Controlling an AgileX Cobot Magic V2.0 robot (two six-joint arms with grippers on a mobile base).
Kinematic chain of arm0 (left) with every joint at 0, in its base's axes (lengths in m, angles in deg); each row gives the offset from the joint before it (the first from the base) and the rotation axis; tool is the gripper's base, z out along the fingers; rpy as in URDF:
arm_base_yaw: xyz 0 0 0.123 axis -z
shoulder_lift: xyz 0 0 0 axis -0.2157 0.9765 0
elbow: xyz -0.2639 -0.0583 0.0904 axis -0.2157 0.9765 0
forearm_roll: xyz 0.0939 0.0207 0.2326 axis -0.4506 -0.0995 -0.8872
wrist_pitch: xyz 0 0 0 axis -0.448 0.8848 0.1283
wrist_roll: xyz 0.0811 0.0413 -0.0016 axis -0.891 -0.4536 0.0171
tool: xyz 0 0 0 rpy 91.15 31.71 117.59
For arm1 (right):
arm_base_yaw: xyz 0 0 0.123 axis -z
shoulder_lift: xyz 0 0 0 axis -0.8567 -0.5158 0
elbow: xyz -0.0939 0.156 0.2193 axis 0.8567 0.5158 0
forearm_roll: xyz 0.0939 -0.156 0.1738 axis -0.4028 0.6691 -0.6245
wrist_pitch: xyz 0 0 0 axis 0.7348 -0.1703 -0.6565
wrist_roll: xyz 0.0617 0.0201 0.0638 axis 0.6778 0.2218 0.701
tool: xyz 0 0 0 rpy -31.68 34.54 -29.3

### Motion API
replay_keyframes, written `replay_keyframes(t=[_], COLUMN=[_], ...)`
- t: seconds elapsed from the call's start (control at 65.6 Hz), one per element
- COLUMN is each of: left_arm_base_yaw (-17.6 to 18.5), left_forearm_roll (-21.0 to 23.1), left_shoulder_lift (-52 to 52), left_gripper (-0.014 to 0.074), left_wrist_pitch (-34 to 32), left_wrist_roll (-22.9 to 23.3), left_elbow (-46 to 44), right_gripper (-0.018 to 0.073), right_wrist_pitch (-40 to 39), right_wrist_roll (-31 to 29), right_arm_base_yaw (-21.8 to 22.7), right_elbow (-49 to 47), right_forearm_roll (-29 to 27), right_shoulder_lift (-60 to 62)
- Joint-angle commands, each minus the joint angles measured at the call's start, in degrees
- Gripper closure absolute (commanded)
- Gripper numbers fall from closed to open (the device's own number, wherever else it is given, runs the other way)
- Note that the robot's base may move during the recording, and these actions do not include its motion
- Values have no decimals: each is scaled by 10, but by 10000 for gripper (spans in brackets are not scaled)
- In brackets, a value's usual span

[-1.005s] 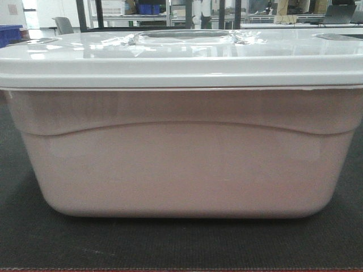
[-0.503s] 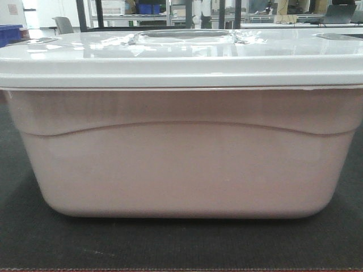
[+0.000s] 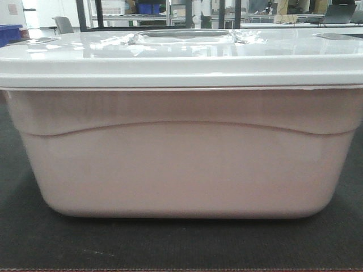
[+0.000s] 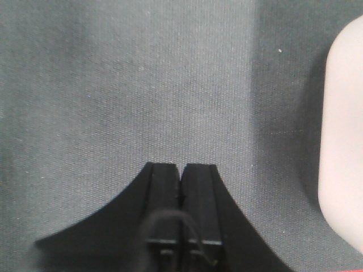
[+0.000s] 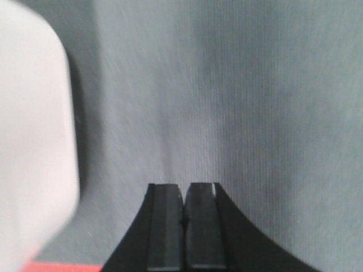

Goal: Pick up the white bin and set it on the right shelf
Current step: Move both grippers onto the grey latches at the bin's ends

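The white bin (image 3: 181, 164) fills the front view, pinkish-white with a curved ridge and a glossy pale lid (image 3: 181, 54), resting on a dark mat (image 3: 170, 243). My left gripper (image 4: 181, 170) is shut and empty above the mat, with a rounded corner of the white bin (image 4: 343, 141) apart from it on its right. My right gripper (image 5: 183, 190) is shut and empty too, and the white bin (image 5: 31, 141) stands to its left without touching it. The right shelf is out of view.
The grey-black mat (image 4: 142, 85) lies under both grippers. A red table edge (image 5: 62, 266) shows at the bottom of the right wrist view. Far behind the bin are dark uprights (image 3: 99, 12), a grey chair (image 3: 63, 24) and blue crates (image 3: 11, 33).
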Motion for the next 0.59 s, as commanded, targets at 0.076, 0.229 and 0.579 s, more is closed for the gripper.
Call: replay_keyframes(t=[0.076,0.229,0.579], left_arm_base_yaw=[-2,-2,-2], left_forearm_roll=[13,13,83], left_shoulder_lift=[-13,-13,-13], left_gripper=[663,407,124], left_wrist_pitch=[-22,-48,-17], left_wrist_roll=[2,2,2], left_elbow=[-19,-19,-29], right_gripper=[379,113,16], right_wrist_pitch=[-18,-14,6], right_wrist_roll=[0,0,0], right_arm_base_yaw=[4,4,4], right_elbow=[-44,-44,-86], right_forearm_roll=[-9,-9,-18], right_shoulder_lift=[12,10,10])
